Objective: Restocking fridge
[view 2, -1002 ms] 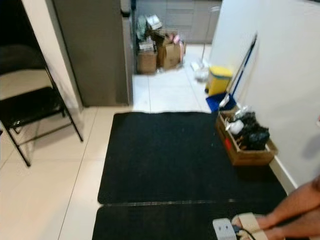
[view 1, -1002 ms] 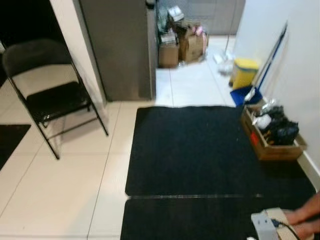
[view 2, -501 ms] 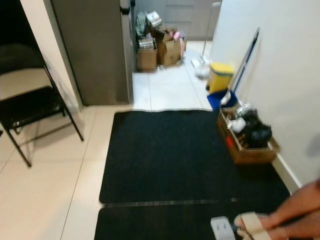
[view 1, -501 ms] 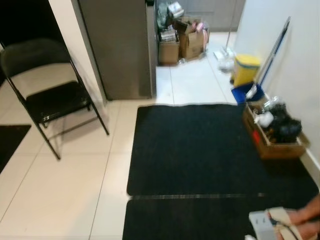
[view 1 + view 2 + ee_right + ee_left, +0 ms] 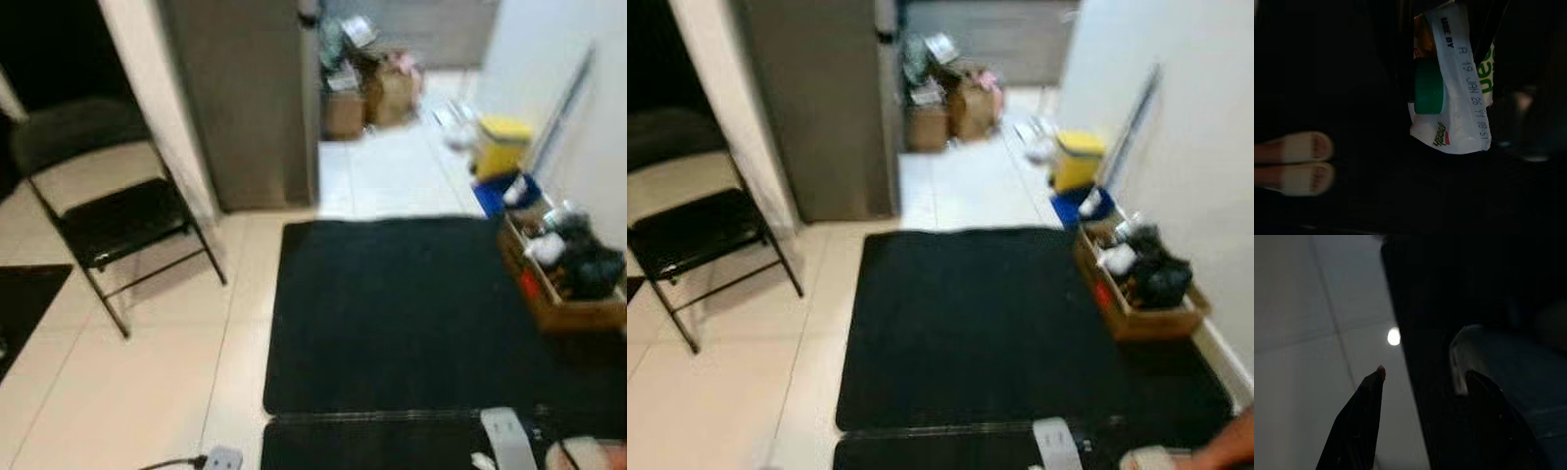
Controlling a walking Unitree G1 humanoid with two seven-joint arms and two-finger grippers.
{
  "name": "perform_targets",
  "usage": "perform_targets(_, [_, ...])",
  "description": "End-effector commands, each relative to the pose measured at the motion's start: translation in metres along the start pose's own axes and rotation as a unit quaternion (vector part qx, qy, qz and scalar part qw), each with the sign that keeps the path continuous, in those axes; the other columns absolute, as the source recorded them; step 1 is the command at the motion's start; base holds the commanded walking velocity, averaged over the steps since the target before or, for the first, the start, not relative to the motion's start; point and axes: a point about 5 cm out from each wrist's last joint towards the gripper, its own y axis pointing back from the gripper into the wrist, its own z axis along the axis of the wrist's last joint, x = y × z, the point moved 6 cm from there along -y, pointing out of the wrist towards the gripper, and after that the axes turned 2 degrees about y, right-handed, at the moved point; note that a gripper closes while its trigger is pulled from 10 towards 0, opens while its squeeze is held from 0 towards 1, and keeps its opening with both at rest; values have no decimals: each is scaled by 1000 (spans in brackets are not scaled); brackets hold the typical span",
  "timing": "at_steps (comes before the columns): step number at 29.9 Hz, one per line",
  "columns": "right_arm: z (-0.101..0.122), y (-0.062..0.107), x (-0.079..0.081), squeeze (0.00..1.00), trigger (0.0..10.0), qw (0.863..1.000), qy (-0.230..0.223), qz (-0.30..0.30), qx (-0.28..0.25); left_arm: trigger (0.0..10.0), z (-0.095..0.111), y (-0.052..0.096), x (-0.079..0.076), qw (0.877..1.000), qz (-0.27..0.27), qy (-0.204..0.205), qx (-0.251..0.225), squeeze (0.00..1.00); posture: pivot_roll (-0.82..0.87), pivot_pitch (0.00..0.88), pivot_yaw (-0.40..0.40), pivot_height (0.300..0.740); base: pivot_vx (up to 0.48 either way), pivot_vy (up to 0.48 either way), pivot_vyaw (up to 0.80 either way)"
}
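Note:
A tall grey fridge [image 5: 255,98] stands at the back, left of centre, with its door closed. In the right wrist view, a white carton [image 5: 1459,103] with a green cap [image 5: 1428,93] and a "USE BY" date hangs over the dark mat; my right gripper [image 5: 1449,73] is shut on it. My left gripper [image 5: 1425,372] is open and holds nothing, its two black fingers [image 5: 1359,416] hanging over the line where pale tiles meet the black mat [image 5: 1459,293].
A black folding chair [image 5: 108,206] stands left of the fridge. The black mat [image 5: 392,313] covers the floor ahead. By the right wall are a wooden crate [image 5: 568,294] and a yellow bin [image 5: 502,142]. Cardboard boxes [image 5: 377,93] lie beyond. A person's sandalled foot [image 5: 588,455] is beside the white mount of my right arm.
The whole picture has shifted right and gone blurry, so the camera has moved. The person's foot now sits lower at the bottom right edge.

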Motion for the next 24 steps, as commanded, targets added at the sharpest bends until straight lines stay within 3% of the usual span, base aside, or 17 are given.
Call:
perform_targets(1, [-4,0,4,0,10000,1000,-3,4,4,10000,-15,2,-1,1000,-2,4,21,0,-36,0,-23,740,304,0,-781])
perform_targets(8, [-2,0,4,0,10000,1000,-8,2,-1,10000,-14,2,-3,1000,-4,4,20,0,-39,0,-22,740,304,0,-735])
perform_targets(24, [-1,0,4,0,10000,1000,1,4,-3,10000,-15,2,-5,1000,-7,3,20,0,-39,0,-26,740,302,0,0])
